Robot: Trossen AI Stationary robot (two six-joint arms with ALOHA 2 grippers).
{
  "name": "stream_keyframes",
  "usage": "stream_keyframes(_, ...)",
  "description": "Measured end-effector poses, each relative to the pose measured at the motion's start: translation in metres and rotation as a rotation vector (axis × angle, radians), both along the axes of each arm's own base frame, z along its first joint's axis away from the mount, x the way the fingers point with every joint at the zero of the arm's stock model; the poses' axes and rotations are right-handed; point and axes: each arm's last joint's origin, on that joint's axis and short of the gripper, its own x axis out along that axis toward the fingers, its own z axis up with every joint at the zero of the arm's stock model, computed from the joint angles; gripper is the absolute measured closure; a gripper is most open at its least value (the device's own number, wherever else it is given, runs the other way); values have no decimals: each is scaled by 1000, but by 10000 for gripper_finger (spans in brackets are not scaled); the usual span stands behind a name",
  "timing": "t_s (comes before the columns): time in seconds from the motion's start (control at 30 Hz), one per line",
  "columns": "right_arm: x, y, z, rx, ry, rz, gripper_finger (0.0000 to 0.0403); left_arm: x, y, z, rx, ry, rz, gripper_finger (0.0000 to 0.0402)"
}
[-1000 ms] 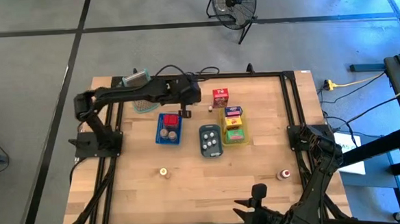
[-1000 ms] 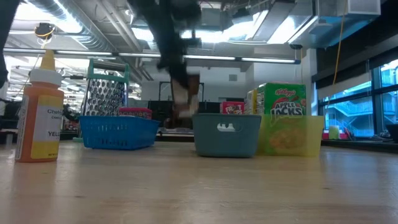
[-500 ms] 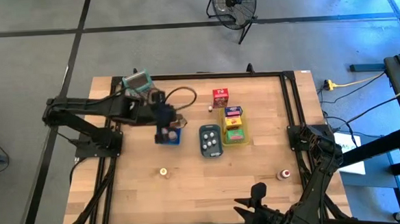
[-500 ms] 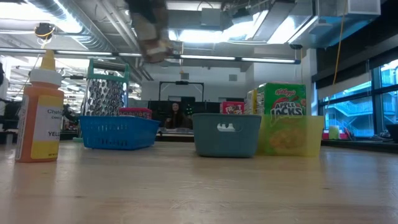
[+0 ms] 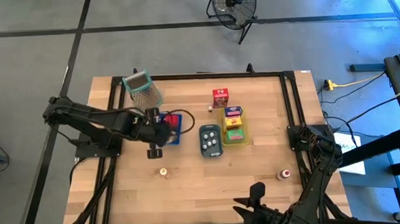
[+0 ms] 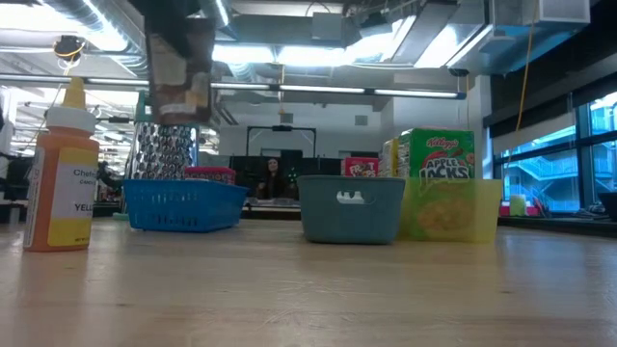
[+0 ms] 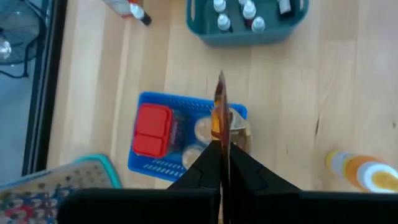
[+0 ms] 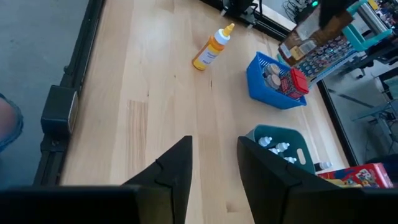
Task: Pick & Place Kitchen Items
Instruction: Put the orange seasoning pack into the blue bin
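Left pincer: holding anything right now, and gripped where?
Yes. The left pincer is shut on a thin flat brown packet, pinched edge-on at its upper end, above the blue tray. What the packet is cannot be told.

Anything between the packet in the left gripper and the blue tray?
Nothing visible. The left gripper holds the packet in open air, higher than the blue tray. Only a red box and round pieces lie in the tray.

Blue tray (image 5: 173, 129) with a red carton (image 7: 149, 129), grey-blue tray (image 5: 210, 140), yellow tray (image 5: 236, 135), orange bottle (image 6: 61, 178) with white label, green-rimmed silver mesh grater (image 5: 142, 88), pale wood table (image 5: 210, 180)
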Motion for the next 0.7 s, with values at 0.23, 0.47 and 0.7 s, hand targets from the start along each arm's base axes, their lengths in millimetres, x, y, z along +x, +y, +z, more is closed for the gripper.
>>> stream_keyframes(0.23,1,1,0,19,-12,-1,272,-3,1,-24,16,74,5,400)
stream_keyframes(0.47,2,2,1,40,-22,-10,272,-2,11,-48,-4,138,-33,400)
stream_keyframes(0.7,2,2,1,69,-33,-27,272,3,26,-53,-28,125,-35,400)
